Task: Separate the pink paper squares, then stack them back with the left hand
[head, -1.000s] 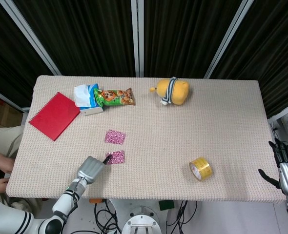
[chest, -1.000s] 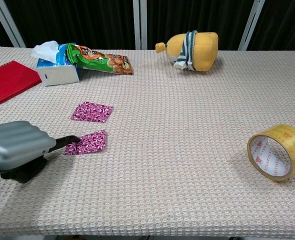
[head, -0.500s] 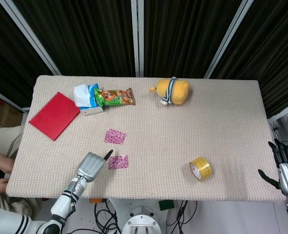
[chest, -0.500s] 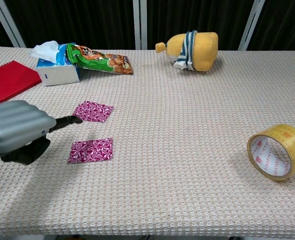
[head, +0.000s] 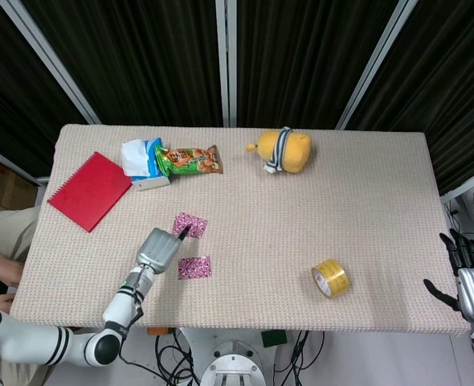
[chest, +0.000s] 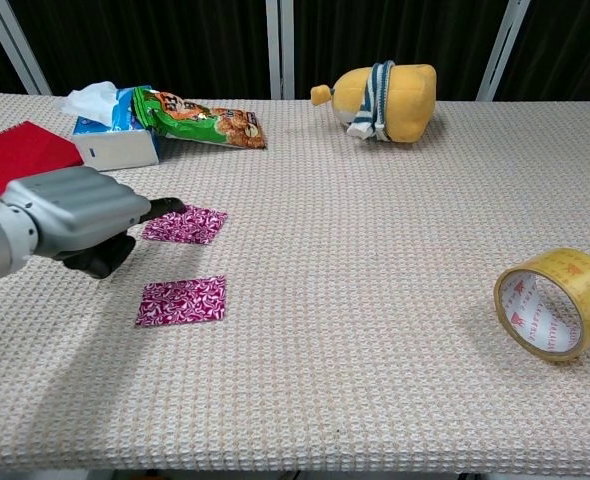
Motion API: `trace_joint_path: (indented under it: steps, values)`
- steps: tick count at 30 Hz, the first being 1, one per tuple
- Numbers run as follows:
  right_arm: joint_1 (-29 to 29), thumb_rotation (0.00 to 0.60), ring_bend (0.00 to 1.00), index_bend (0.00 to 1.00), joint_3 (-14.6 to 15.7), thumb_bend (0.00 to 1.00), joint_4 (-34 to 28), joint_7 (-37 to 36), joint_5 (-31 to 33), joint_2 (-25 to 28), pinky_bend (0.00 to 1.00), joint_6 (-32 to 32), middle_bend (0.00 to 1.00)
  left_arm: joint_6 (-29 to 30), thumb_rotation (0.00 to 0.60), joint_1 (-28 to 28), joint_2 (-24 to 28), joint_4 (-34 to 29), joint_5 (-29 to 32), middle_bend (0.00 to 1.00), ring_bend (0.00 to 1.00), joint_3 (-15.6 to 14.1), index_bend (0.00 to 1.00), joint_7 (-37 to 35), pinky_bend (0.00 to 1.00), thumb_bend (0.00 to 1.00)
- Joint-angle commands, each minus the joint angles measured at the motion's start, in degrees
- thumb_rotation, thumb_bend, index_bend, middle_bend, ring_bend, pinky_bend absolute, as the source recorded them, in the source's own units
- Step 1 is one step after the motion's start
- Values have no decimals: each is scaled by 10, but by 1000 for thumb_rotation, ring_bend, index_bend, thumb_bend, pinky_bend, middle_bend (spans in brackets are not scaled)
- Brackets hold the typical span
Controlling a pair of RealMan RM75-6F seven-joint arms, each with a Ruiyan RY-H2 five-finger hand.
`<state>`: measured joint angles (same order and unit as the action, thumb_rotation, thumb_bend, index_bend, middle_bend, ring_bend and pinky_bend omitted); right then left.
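Observation:
Two pink patterned paper squares lie flat and apart on the woven table. The far square (head: 190,225) (chest: 185,224) sits just beyond the near square (head: 194,267) (chest: 182,300). My left hand (head: 161,249) (chest: 75,215) hovers low at their left, its fingers curled in and one dark fingertip (chest: 170,207) stretched out to the far square's left edge. It holds nothing. My right hand (head: 470,281) hangs off the table's right edge with its fingers spread, and it shows only in the head view.
A red notebook (head: 90,190) (chest: 20,160), a tissue box (head: 140,161) (chest: 110,135) and a green snack bag (head: 189,159) (chest: 200,120) lie at the back left. A yellow plush toy (head: 283,150) (chest: 385,100) sits at the back centre. A yellow tape roll (head: 330,278) (chest: 558,304) stands front right.
My left hand left the near square, which now lies flat a little further right, and moved away from me to the far square's left edge. The right hand has not moved.

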<state>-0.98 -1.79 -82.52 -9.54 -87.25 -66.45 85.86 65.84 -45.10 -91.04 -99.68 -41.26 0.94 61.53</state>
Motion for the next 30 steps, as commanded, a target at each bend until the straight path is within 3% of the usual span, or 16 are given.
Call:
trace_joint_path:
  steps: [1,11,30]
  values:
    - [1,600,0,0,-1,513,1,-3,2,2,0,0,0,-10,600,-22,-24,28,34,852,812,17,22,20,853,710]
    - [-3,600,0,0,-3,513,14,-18,8,-2,0,-11,0,-6,600,-46,-21,25,104,845,813,0,37,64,853,717]
    - [-3,600,0,0,-3,514,0,-6,3,2,0,-2,0,61,600,-37,11,-14,145,843,813,-46,51,90,854,719]
